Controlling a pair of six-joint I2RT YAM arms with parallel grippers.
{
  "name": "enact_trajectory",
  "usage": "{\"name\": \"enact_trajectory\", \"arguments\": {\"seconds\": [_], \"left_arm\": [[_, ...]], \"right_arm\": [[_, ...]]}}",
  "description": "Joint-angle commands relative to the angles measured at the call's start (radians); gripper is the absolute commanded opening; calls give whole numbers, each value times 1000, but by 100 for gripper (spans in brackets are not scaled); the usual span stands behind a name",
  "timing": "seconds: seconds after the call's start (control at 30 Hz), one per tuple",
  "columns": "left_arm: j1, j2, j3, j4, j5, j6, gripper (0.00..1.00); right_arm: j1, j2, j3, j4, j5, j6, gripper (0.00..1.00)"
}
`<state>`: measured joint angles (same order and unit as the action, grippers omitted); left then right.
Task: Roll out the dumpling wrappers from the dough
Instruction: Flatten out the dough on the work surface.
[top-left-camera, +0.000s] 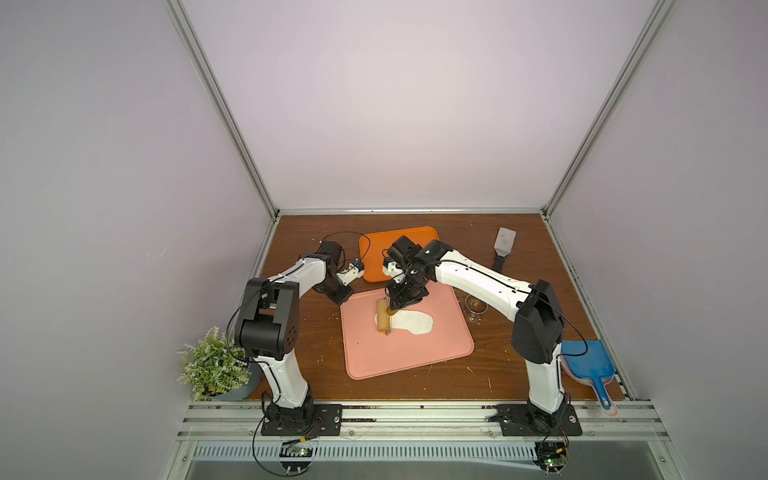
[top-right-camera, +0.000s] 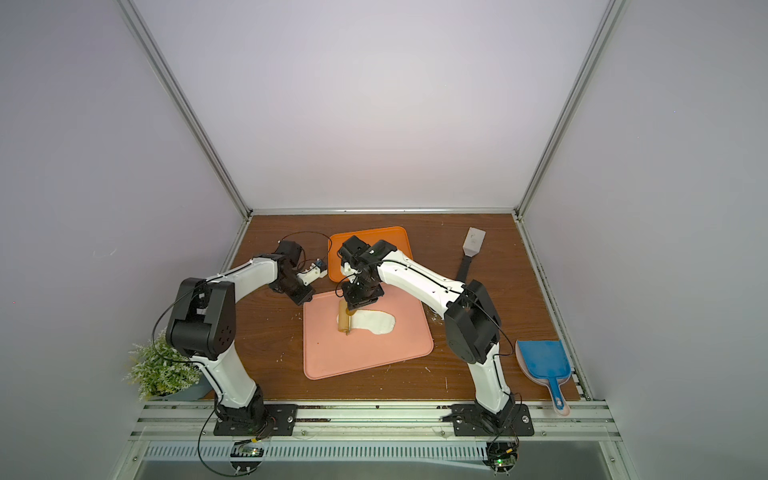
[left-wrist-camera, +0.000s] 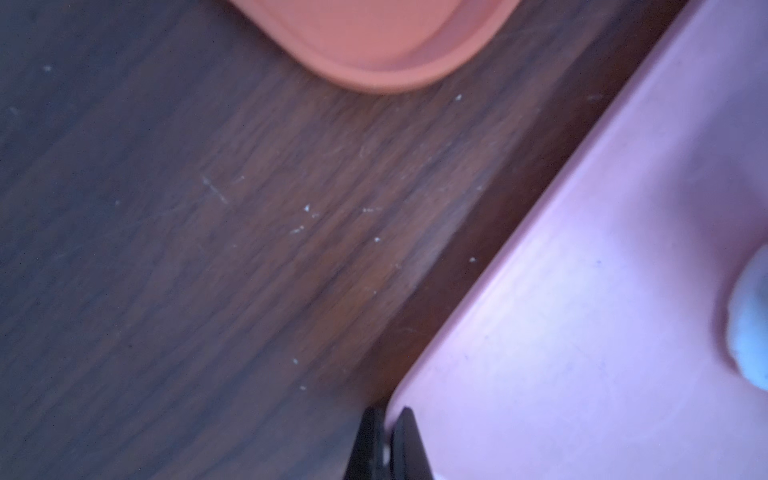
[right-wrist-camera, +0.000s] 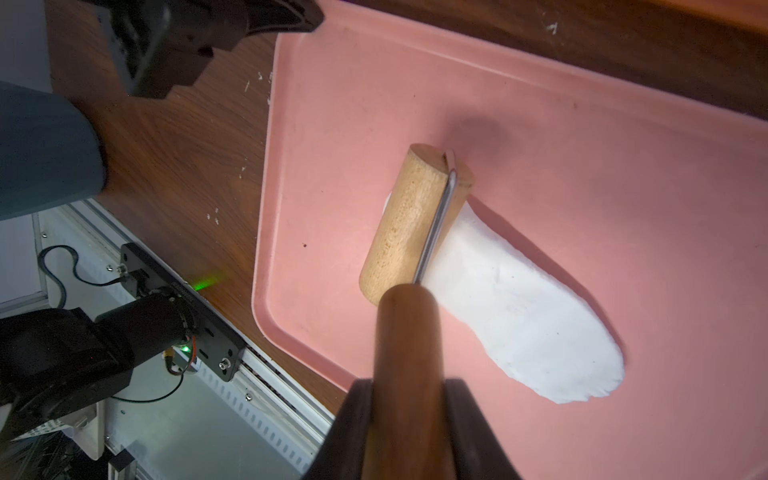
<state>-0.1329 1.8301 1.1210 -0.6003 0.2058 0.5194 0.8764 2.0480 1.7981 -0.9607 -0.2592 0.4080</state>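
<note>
Mid-bench, the pink mat carries the dough. The roller rests on its left end, handle clamped in the right hand. The left hand, pinched together, sits at the mat's far-left corner. Near the bench's far right corner, a grey scraper bears a mark, perhaps lettering, too small to read.

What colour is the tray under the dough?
Salmon pink; the tray shows best in the right wrist view.

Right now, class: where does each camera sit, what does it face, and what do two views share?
Both top views: high overhead, looking down on the pink rectangular mat; both arms show.
Left wrist: on left arm, facing the brown wooden table; shut left gripper shows.
Right wrist: on right arm, facing the flat white dough sheet; right gripper grips the wooden roller.
Shared: all show the mat.
</note>
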Motion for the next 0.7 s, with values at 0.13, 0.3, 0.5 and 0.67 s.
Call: {"name": "enact_trajectory", "arguments": {"seconds": [0.13, 0.3, 0.5, 0.67], "left_arm": [[-13, 146, -76, 72, -21, -13, 0], [-13, 146, -78, 72, -21, -12, 0], [-13, 145, -78, 72, -22, -12, 0], [-13, 144, -78, 72, -19, -12, 0]], "right_arm": [[42, 216, -108, 109, -83, 14, 0], [38, 229, -88, 120, -100, 14, 0], [23, 244, -93, 154, -145, 13, 0], [14, 233, -97, 177, -178, 13, 0]]}}
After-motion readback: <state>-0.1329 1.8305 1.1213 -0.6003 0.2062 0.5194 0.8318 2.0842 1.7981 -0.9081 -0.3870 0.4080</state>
